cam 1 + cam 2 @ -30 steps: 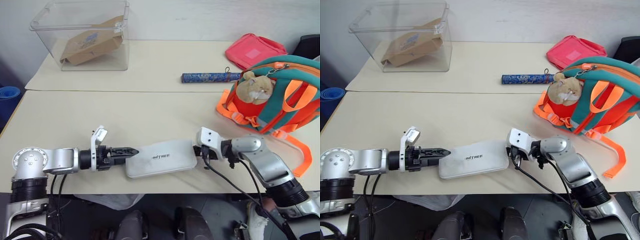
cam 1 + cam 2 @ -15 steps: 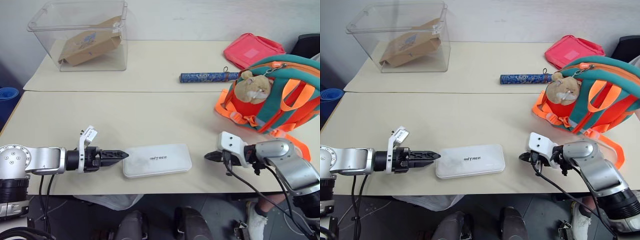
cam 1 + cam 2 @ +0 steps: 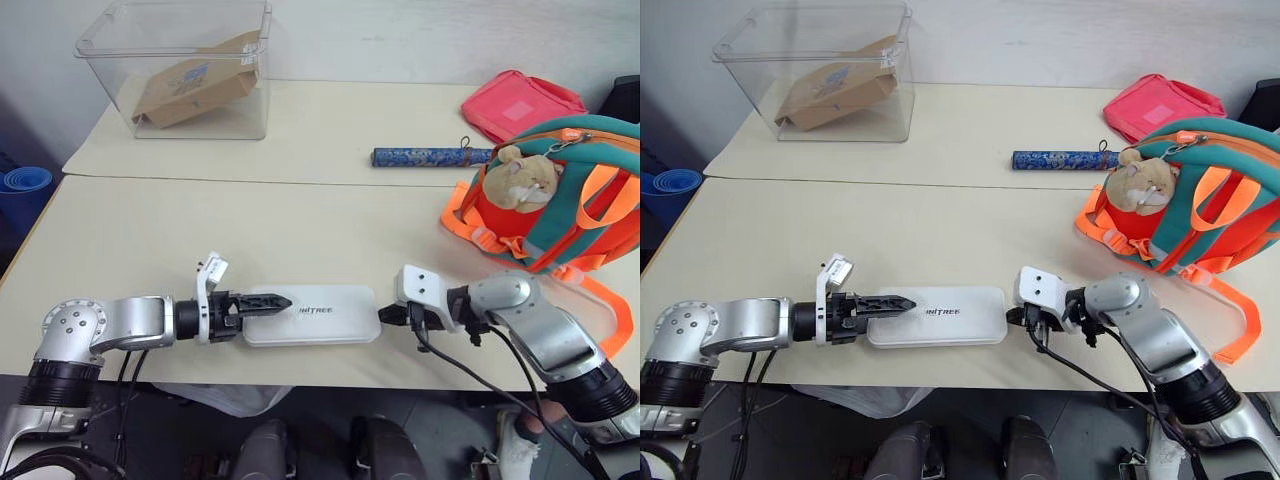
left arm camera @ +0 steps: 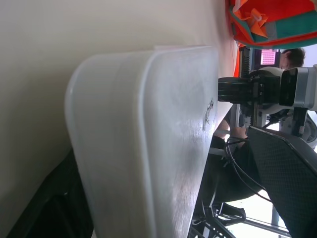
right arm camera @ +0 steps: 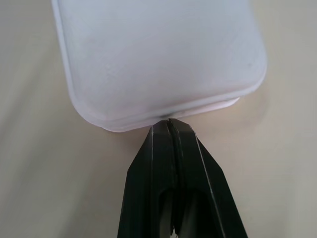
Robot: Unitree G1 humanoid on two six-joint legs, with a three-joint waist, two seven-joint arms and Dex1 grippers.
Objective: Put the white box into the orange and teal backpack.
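The white box (image 3: 320, 314) lies flat near the table's front edge, its long side along that edge. My left gripper (image 3: 270, 300) is open and straddles the box's left end; one finger (image 4: 287, 173) stands clear above the lid and the other sits low beside the rim. My right gripper (image 3: 386, 314) is shut, its tips (image 5: 168, 124) touching the box's right end. The orange and teal backpack (image 3: 565, 205) stands at the right with a tan hamster charm (image 3: 520, 175) on its front, past my right arm.
A clear bin (image 3: 180, 30) holding a brown cardboard package (image 3: 190, 85) stands at the back left. A blue patterned tube (image 3: 425, 156) and a pink pouch (image 3: 520, 103) lie behind the backpack. Orange straps (image 3: 610, 310) trail over the table's right side.
Half a second ago only the right gripper stood clear of the box; the left's tips were already at the box's left end. The left has slid right over its left end, and the right has moved left against its right end.
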